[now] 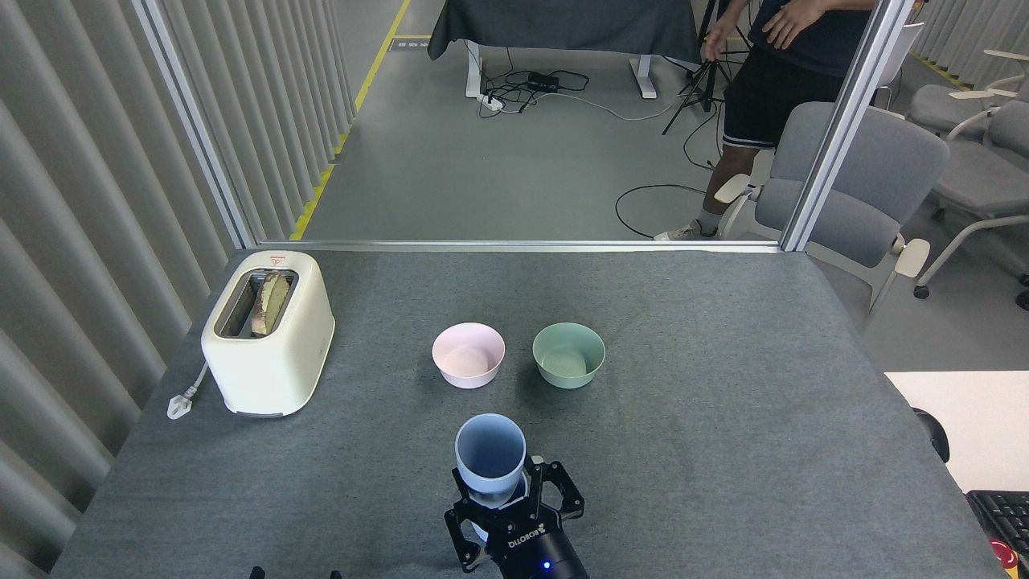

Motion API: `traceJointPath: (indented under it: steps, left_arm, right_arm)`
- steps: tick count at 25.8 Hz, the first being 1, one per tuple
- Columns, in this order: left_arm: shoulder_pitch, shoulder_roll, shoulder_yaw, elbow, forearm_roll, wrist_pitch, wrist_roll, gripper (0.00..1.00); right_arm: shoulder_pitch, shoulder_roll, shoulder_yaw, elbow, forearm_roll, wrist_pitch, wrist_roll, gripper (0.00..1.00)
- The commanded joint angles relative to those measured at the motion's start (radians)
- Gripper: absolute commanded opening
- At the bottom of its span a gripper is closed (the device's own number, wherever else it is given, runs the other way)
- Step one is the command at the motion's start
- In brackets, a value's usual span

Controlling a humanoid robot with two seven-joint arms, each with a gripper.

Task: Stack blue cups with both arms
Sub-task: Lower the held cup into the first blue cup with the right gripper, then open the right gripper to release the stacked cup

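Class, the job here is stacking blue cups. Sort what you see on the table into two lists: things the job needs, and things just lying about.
Needed for the job:
blue cup
right gripper, closed around the cup's lower part

Just lying about:
pink bowl
green bowl
toaster with bread in its slot
plug

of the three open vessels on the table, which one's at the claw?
The blue cup, nearest the camera, with the claw around its base. The pink bowl and mint-green bowl sit farther back, untouched.
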Motion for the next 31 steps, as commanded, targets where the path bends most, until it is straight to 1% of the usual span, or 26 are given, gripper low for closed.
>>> traceJointPath:
  steps: [1, 6, 12, 14, 15, 16, 18, 19, 22, 25, 26, 30, 31]
  left_arm:
    - [0.000, 0.000, 0.000, 0.000, 0.000, 0.000, 0.000, 1.00]
    - [0.000, -0.002, 0.000, 0.000, 0.002, 0.000, 0.000, 1.00]
    - [0.000, -0.002, 0.000, 0.003, 0.002, 0.000, 0.000, 1.00]
    - [0.002, 0.000, 0.002, 0.003, 0.002, 0.000, 0.000, 1.00]
    - [0.003, 0.000, 0.002, 0.003, 0.002, 0.000, 0.000, 1.00]
    - [0.003, 0.000, 0.002, 0.003, 0.002, 0.000, 0.000, 1.00]
    - [0.003, 0.000, 0.002, 0.003, 0.002, 0.000, 0.000, 1.00]
    - [0.003, 0.000, 0.002, 0.003, 0.002, 0.000, 0.000, 1.00]
    - [0.003, 0.000, 0.002, 0.003, 0.002, 0.000, 0.000, 1.00]
    - [0.003, 0.000, 0.002, 0.002, 0.002, 0.000, 0.000, 1.00]
    - [0.005, 0.000, 0.002, 0.002, 0.002, 0.000, 0.000, 1.00]
    - [0.008, 0.000, 0.002, 0.000, 0.000, 0.000, 0.000, 1.00]
    - [0.008, 0.000, 0.002, -0.002, 0.000, 0.000, 0.000, 1.00]
  right_arm:
    - [0.006, -0.010, -0.001, 0.000, -0.001, 0.001, -0.005, 0.55]
    - [0.006, -0.013, -0.003, 0.012, -0.002, 0.004, -0.007, 0.55]
    - [-0.015, -0.010, -0.003, 0.092, -0.002, 0.018, -0.014, 0.57]
    - [-0.015, -0.010, -0.009, 0.109, -0.007, 0.021, -0.018, 0.59]
    - [-0.014, -0.010, -0.013, 0.110, -0.011, 0.021, -0.018, 0.62]
    - [-0.014, -0.009, -0.015, 0.110, -0.014, 0.022, -0.018, 0.70]
    - [-0.014, -0.007, -0.026, 0.110, -0.017, 0.024, -0.014, 0.99]
    - [-0.014, -0.007, -0.027, 0.107, -0.017, 0.027, -0.018, 1.00]
    - [-0.012, -0.006, -0.027, 0.072, -0.017, 0.021, -0.037, 1.00]
    - [-0.009, -0.004, -0.021, -0.014, -0.017, 0.012, -0.153, 1.00]
    - [-0.009, -0.001, -0.023, -0.045, -0.017, 0.004, -0.172, 1.00]
    - [-0.020, 0.005, -0.032, -0.129, -0.020, -0.008, -0.179, 1.00]
    - [-0.025, -0.001, -0.040, -0.140, -0.031, -0.004, -0.177, 1.00]
